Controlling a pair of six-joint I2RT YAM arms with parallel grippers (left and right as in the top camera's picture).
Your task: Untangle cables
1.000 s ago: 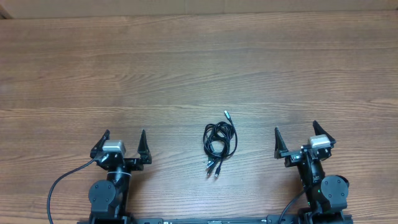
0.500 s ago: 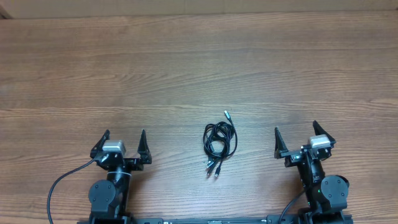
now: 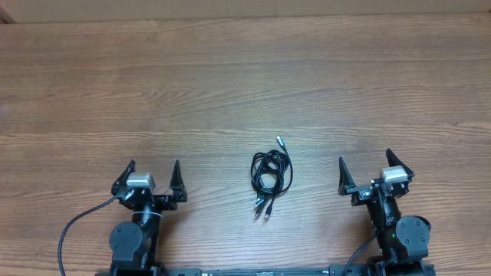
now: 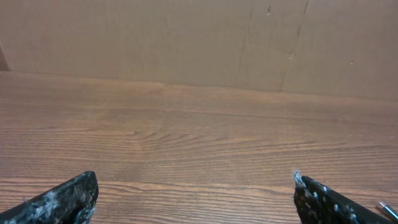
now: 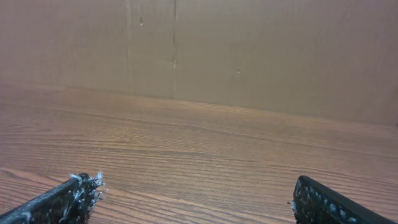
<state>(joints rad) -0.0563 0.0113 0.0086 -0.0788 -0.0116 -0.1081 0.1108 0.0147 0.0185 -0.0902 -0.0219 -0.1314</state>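
Note:
The cables [image 3: 271, 173] lie as a small tangled bundle of thin black cords on the wooden table [image 3: 230, 84], midway between the two arms, with small plug ends sticking out at the top and bottom. One silver plug tip [image 4: 388, 210] shows at the lower right edge of the left wrist view. My left gripper [image 3: 153, 170] is open and empty, to the left of the bundle; its fingers [image 4: 194, 186] are spread wide. My right gripper [image 3: 365, 165] is open and empty, to the right of the bundle; its fingers [image 5: 196, 190] are spread wide too.
A brown cardboard wall [image 4: 186, 37] stands along the table's far edge and also shows in the right wrist view [image 5: 249, 50]. A thick black arm wire [image 3: 77, 230] loops at the lower left by the left arm's base.

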